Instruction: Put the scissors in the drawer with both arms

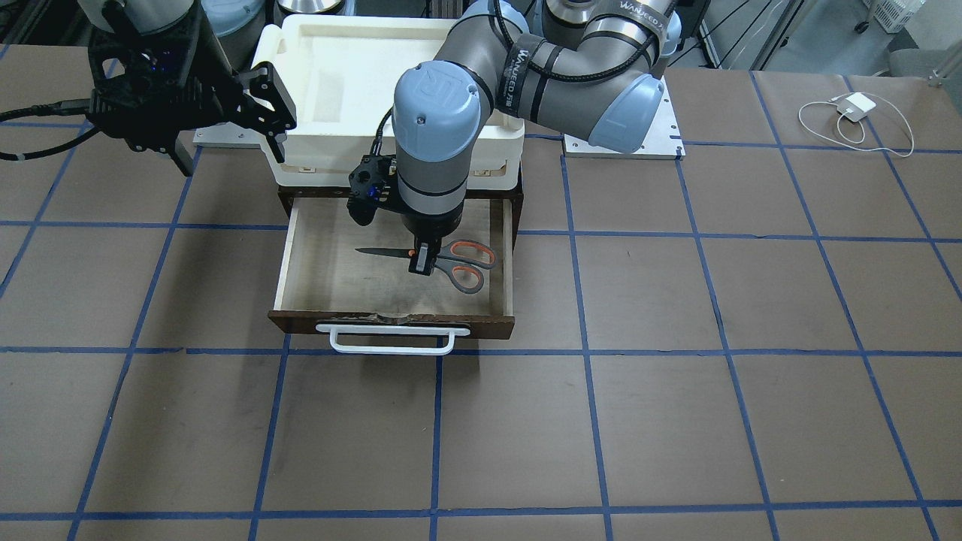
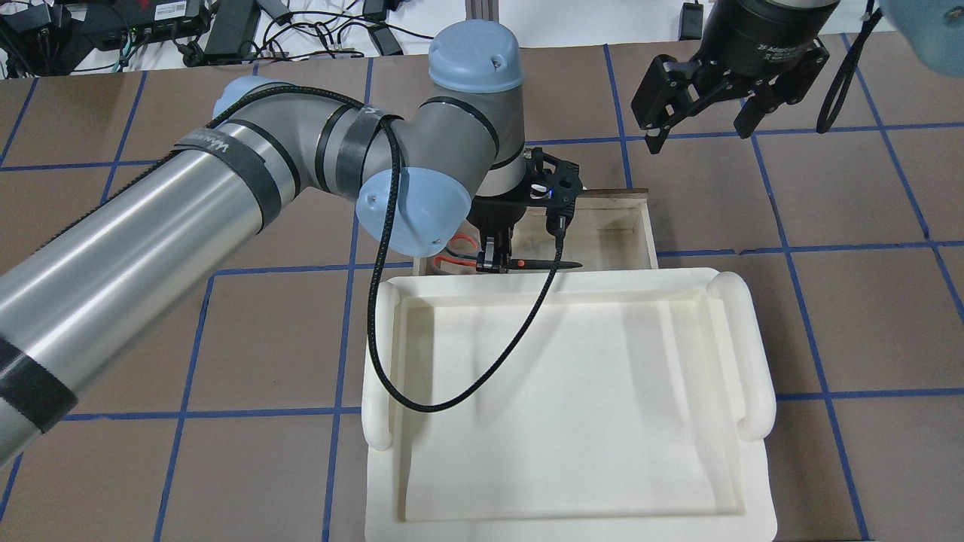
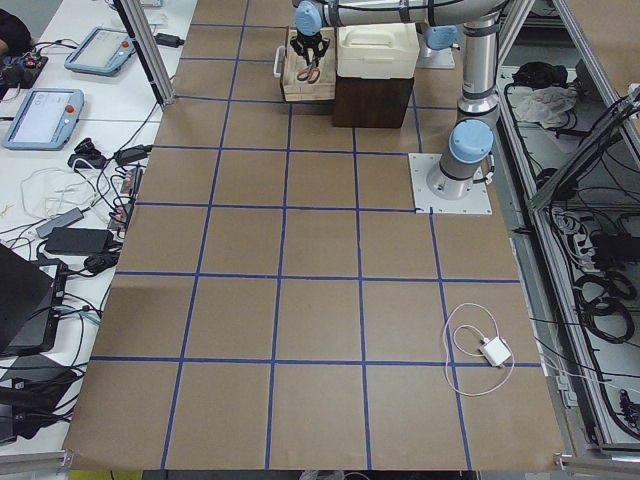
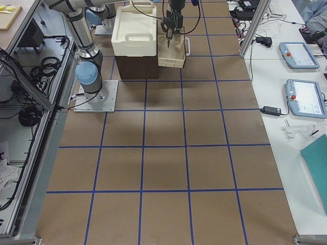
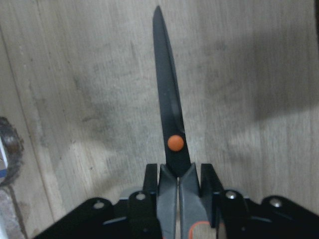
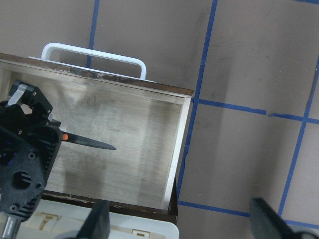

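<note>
Left wrist-mounted view: the left arm's black pincer (image 5: 178, 175) clamps the small black-bladed, grey-and-orange-handled scissors (image 5: 169, 109) just behind the pivot, inside the shallow dark-brown wooden drawer (image 1: 338, 282). Best lower them flat, then release gently. The left arm hangs vertical, wrist down. In the overhead view the right pincer (image 2: 702, 128) gapes at the drawer's 1 o'clock.
</note>
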Controlling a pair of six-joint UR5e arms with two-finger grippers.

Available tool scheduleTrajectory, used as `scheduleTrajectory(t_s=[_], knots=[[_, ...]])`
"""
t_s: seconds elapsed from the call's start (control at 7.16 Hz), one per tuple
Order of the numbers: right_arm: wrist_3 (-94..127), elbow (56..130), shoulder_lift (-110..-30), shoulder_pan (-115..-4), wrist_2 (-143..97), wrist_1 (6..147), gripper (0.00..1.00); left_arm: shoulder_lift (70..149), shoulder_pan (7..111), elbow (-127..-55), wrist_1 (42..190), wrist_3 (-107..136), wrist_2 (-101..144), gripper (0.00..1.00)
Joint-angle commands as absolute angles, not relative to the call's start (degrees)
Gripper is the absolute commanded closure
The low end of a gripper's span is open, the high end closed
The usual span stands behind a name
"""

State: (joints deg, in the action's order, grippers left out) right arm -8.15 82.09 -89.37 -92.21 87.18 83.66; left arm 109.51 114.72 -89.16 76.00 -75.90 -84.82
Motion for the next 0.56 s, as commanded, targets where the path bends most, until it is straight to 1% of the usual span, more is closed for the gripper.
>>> scheduleTrajectory(t_s=[0.0,0.14,0.42], knots=[[-8.1,82.1,-89.4,-92.3,87.2,83.6,0.0,107.9,114.3,-88.4,75.8,-75.3,-84.8,0.22],[-8.1,82.1,-89.4,-92.3,87.1,83.6,0.0,107.4,113.9,-88.1,75.8,-73.1,-84.6,0.19],[-8.0,82.1,-89.4,-92.4,87.1,83.5,0.0,105.1,113.2,-87.5,75.8,-59.1,-84.7,0.19]])
